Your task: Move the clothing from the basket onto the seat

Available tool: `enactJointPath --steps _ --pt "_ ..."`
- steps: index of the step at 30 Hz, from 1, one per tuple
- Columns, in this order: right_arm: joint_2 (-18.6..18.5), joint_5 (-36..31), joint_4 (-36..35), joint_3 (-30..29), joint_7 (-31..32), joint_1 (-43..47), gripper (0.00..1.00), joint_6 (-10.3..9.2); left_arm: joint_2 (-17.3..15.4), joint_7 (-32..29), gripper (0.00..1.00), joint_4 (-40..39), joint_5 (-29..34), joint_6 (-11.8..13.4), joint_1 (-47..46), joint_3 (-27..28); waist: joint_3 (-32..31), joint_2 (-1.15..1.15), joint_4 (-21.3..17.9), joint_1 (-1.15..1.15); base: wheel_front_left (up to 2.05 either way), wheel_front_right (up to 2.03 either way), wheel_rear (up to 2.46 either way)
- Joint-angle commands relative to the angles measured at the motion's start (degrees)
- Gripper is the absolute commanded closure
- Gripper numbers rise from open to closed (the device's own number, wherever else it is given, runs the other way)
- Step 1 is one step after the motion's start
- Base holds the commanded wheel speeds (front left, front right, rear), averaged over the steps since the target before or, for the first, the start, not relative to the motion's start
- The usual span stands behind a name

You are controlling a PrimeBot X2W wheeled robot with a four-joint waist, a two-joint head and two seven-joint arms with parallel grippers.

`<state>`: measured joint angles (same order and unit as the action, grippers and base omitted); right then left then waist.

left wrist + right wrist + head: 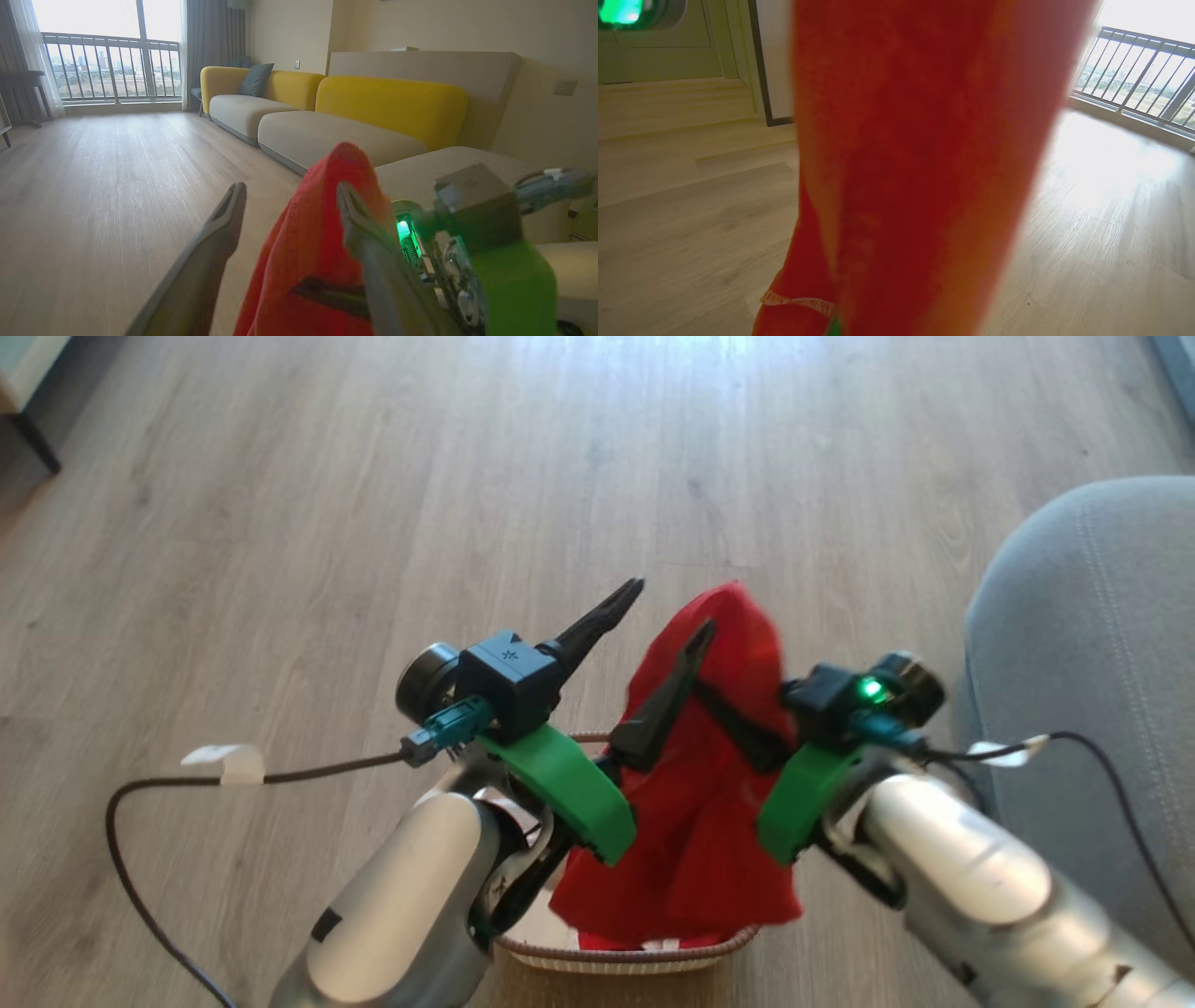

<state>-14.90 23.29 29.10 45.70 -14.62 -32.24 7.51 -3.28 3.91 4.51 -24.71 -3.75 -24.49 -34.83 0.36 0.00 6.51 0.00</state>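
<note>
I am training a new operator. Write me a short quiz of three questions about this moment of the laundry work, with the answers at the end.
1. True or false: the left end effector stands open, with nothing between its fingers.
2. What holds the red garment up?
A. the left end effector
B. the right end effector
C. nothing, it lies flat
3. Fill the gap: the garment hangs over the ____ and is not yet on the seat.

Key
1. True
2. B
3. basket
</note>
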Motion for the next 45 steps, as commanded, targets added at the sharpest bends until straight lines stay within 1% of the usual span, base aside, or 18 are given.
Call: enactJointPath --steps 1,2,4,10,14,16,20,28,33,39,44,45 --pt "-1.21 0.50 -2.71 -2.65 -0.38 -0.65 1.00 -0.02 -0.27 1.45 0.00 0.51 -0.24 0.42 -1.20 2.45 0.44 0.00 -1.12 0.00 0.00 0.00 0.00" --pt "-1.21 0.50 -2.71 -2.65 -0.38 -0.65 1.00 -0.02 -0.27 1.45 0.00 0.51 -0.24 0.42 -1.20 2.45 0.44 0.00 -1.12 0.00 0.00 0.00 0.00" --pt "-2.34 0.45 -3.58 -4.64 -0.38 -0.29 1.00 -0.02 -0.42 3.36 0.00 2.80 0.16 0.55 -0.54 2.46 0.75 0.00 -2.09 0.00 0.00 0.00 0.00" --pt "-5.34 0.81 -7.63 -9.90 -0.38 0.00 1.00 -0.02 -0.14 9.62 0.00 10.84 2.11 0.60 1.15 0.69 3.16 0.00 -6.22 0.00 0.00 0.00 0.00" --pt "-7.58 0.58 -10.54 -12.22 -0.38 -0.05 1.00 -0.02 0.22 11.00 0.00 14.26 3.15 0.46 1.29 0.04 4.67 0.00 -9.40 0.00 0.00 0.00 0.00" --pt "-8.54 0.38 -11.66 -13.29 -0.38 0.15 1.00 -0.02 0.33 11.05 0.00 13.35 3.36 0.39 1.72 0.55 5.22 0.00 -11.02 0.00 0.00 0.00 0.00" --pt "-9.79 0.09 -13.52 -15.24 -0.38 1.02 1.00 -0.02 0.38 11.07 0.00 10.68 2.41 0.44 3.00 -0.80 5.84 0.00 -14.20 0.00 0.00 0.00 0.00" --pt "-10.94 -0.30 -15.87 -17.62 -0.38 3.95 1.00 -0.02 0.39 11.08 0.00 10.15 2.05 0.78 3.86 -3.21 5.32 0.00 -19.05 0.00 0.00 0.00 0.00" --pt "-11.26 -0.32 -16.82 -18.70 -0.38 5.09 1.00 -0.02 0.39 11.09 0.00 10.44 2.00 0.81 3.83 -3.35 5.00 0.00 -20.49 0.00 0.00 0.00 0.00" --pt "-11.46 -0.40 -17.33 -19.50 -0.38 5.94 1.00 -0.02 0.40 11.09 0.00 10.40 1.66 0.86 3.87 -3.82 4.80 0.00 -20.77 0.00 0.00 0.00 0.00" --pt "-11.59 -0.34 -17.93 -20.34 -0.38 5.98 1.00 -0.02 0.40 11.09 0.00 10.20 1.70 1.02 3.42 -4.43 6.20 0.00 -20.28 0.00 0.00 0.00 0.00" --pt "-11.79 -0.19 -18.38 -20.98 -0.38 5.41 1.00 -0.02 0.40 11.09 0.00 10.17 1.97 1.18 2.75 -4.65 7.86 0.00 -19.91 0.00 0.00 0.00 0.00"
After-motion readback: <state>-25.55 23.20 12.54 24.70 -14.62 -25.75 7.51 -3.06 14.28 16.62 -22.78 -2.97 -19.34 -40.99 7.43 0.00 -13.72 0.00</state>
